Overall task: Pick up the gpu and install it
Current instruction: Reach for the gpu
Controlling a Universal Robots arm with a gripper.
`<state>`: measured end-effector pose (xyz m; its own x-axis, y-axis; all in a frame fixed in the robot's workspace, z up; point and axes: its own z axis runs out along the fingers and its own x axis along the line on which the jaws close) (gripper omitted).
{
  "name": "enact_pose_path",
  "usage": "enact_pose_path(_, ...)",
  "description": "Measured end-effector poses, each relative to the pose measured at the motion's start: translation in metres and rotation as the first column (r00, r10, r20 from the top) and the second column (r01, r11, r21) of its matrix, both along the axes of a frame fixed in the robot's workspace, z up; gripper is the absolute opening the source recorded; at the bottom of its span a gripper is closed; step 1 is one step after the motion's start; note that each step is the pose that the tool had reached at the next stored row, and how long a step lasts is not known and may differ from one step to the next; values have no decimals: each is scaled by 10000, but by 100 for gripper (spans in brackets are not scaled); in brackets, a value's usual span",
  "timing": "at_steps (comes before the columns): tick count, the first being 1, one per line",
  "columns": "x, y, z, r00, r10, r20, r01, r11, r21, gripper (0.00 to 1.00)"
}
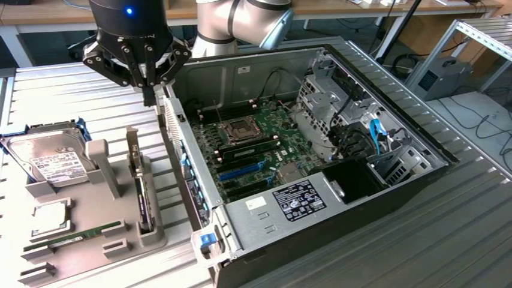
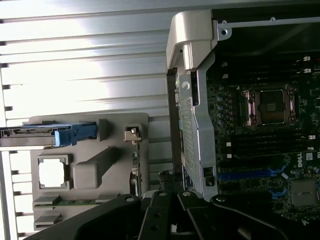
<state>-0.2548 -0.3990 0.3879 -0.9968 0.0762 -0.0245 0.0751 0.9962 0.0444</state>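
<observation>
1. Black fingers of the gripper (image 1: 148,96) are pinched fully shut on nothing. In the exterior view they hover just beside the computer case (image 1: 177,150) wall. The gpu (image 1: 141,192) stands on edge in the grey holder (image 1: 80,258), at six o'clock from them. Lowered shut, they would likely knock the card over.
2. Wrist view: the gpu (image 2: 134,167) sits close to the computer case (image 2: 197,125) wall, which a drifting approach could clip.

The memory stick (image 1: 74,236) is green, the hard drive (image 1: 48,157) silver.
</observation>
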Motion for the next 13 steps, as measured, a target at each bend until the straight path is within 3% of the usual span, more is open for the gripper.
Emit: enact_pose_path(13, -53, 0, -6, 10000, 0, 0, 0, 10000, 0, 11)
